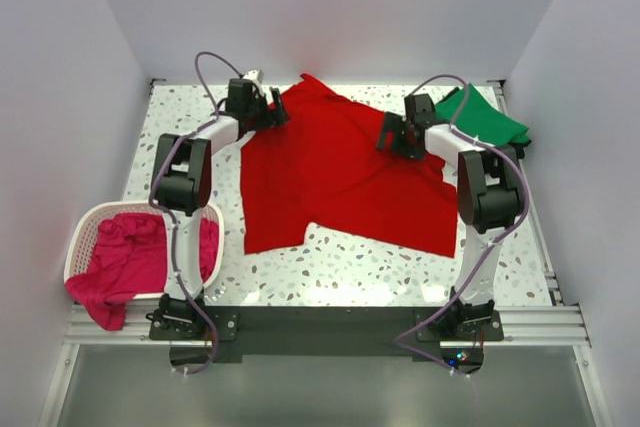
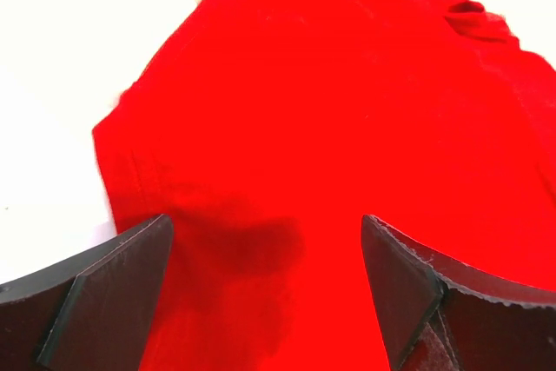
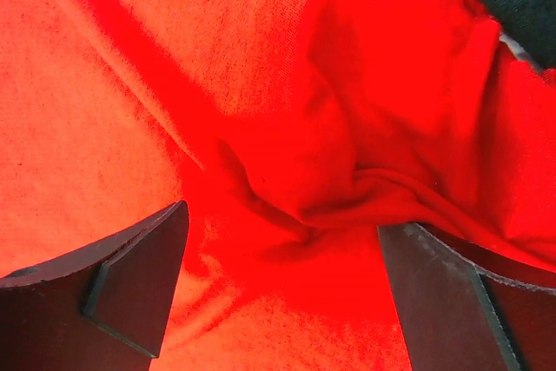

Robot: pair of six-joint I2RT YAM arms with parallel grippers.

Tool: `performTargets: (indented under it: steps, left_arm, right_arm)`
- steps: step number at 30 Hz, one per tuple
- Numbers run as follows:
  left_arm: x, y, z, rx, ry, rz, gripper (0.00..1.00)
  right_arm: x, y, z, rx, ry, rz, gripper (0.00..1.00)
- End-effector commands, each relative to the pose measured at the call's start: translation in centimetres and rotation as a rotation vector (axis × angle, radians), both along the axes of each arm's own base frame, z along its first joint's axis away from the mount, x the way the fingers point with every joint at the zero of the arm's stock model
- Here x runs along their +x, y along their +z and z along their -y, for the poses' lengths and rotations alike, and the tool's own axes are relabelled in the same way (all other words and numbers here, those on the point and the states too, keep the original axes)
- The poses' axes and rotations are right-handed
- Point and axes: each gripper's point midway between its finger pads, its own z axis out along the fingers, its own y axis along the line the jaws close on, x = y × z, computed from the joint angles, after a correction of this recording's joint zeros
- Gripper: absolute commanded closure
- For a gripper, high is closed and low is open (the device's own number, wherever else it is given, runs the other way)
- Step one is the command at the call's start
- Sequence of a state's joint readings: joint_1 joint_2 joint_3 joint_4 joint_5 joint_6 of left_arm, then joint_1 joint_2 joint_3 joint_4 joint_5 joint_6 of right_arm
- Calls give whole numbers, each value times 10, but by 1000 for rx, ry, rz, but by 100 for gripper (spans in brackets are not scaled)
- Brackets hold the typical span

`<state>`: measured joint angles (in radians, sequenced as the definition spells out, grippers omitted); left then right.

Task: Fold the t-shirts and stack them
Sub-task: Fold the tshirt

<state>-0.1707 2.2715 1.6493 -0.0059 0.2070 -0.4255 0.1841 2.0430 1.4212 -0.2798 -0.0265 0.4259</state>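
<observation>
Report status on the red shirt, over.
Left gripper and right gripper open, low over red t-shirt, holding nothing. Shirt spread, not folded. Nothing on top of it.

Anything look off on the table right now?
The magenta t-shirt spills over the basket's near rim. The red t-shirt lies crooked, rumpled below the open right gripper. No damage visible.

Premises: a robotics laboratory test cell, not a domestic room. Evidence: plain white partition walls enclose a speckled tabletop on three sides. Two robot arms, the left arm and the right arm, are bolted to an aluminium rail at the near edge. Purple cables loop exposed along both. Laundry items noted: a red t-shirt spread on the tabletop and a white lattice basket at its left edge.
</observation>
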Motion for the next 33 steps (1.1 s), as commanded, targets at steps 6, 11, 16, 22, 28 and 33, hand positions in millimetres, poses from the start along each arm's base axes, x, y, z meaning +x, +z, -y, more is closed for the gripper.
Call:
performTargets:
  steps: [6, 11, 16, 22, 28, 33]
  left_arm:
    - [-32, 70, -12, 104, 35, 113, 5]
    - [-70, 59, -13, 117, 31, 105, 5]
    - [-105, 37, -12, 146, 19, 55, 5]
    - [-123, 23, -18, 163, 29, 30, 5]
    - [-115, -2, -21, 203, 32, -41, 4]
    - [-101, -17, -22, 198, 35, -67, 4]
  right_arm:
    - [-20, 50, -38, -22, 112, 94, 8]
    - [-49, 40, -70, -9, 179, 76, 8]
    - [-78, 30, -89, -5, 229, 56, 9]
    - [-90, 27, -94, -11, 234, 57, 9]
    - [-82, 13, -96, -36, 238, 26, 8]
    - [-77, -5, -89, -93, 222, -35, 8]
